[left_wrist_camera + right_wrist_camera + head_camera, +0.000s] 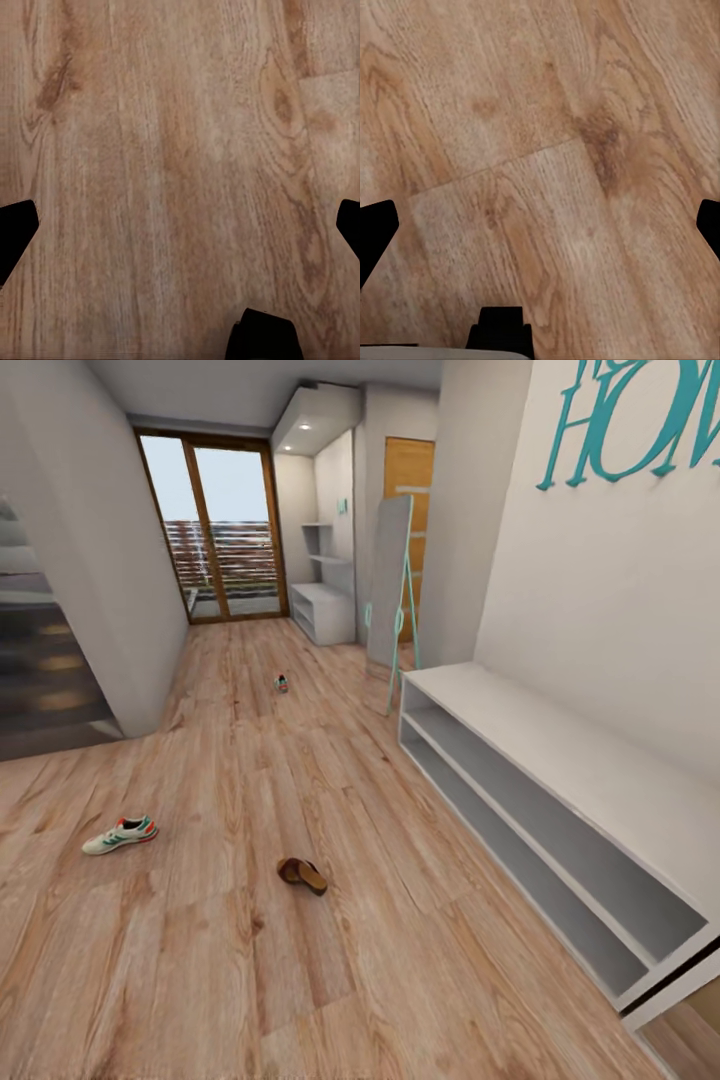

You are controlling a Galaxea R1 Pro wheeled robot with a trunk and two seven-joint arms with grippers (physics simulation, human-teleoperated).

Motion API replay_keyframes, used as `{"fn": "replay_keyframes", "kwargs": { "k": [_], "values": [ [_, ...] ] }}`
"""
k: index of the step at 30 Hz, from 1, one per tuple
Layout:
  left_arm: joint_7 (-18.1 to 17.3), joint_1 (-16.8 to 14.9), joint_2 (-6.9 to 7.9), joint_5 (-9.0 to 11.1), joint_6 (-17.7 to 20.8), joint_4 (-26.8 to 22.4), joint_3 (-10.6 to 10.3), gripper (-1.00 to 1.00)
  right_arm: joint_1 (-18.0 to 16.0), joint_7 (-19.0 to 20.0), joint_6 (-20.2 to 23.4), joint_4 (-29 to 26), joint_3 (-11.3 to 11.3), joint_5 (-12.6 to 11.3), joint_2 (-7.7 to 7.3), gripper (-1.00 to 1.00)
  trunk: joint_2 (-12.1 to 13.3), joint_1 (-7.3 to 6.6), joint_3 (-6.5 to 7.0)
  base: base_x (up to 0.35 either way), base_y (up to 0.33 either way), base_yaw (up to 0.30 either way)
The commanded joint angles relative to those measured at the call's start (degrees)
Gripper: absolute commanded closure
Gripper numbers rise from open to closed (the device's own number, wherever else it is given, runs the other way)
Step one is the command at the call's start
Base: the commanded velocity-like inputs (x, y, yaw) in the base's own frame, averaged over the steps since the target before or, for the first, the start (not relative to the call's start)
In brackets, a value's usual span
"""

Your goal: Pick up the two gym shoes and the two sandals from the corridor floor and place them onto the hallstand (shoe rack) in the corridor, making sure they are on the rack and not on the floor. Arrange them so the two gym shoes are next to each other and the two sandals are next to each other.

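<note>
Fingers (16,229) of left and right (376,225) grippers spread wide over bare corridor floor (230,960); one gym shoe (120,836) and a sandal lie apart, hallstand (560,760) along the wall.

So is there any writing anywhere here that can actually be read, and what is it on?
"HOM": big teal cut-out letters on the white right-hand wall, cropped by the picture's edge; the line above is cut off, unreadable.
White sneaker with green stripes: any label is too small to read.

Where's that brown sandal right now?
In the head view, the brown sandal lies on the wooden floor, right of the white gym shoe and left of the white shoe rack.
</note>
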Motion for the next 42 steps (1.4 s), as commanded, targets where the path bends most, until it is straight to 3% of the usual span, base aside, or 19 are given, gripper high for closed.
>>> {"fn": "replay_keyframes", "kwargs": {
  "k": [1, 13, 30, 42],
  "values": [
    [0.22, -0.03, 0.01, -0.03, -0.20, 0.07, -0.10, -1.00, -0.02, -0.03, -0.17, 0.04, -0.03, 0.05, -0.01, -1.00, -0.02, -0.01, -0.12, 0.000, 0.000, 0.188],
    [0.22, 0.00, 0.11, 0.12, -0.28, 0.07, -0.06, -1.00, -0.02, -0.03, -0.17, 0.10, 0.05, 0.07, -0.04, -1.00, -0.02, -0.01, -0.94, 0.003, 0.000, 0.188],
    [0.22, 0.13, 0.13, 0.23, -0.29, 0.07, -0.12, -1.00, -0.02, 0.03, -0.17, 0.11, 0.06, 0.07, -0.04, -1.00, -0.02, -0.01, -2.10, 0.290, 0.000, 0.188],
    [0.22, 0.13, 0.13, 0.23, -0.29, 0.07, -0.08, -1.00, -0.02, 0.20, -0.14, 0.17, 0.40, 0.54, -0.07, -1.00, -0.02, -0.01, -2.86, 0.063, 0.000, 0.172]
  ]
}}
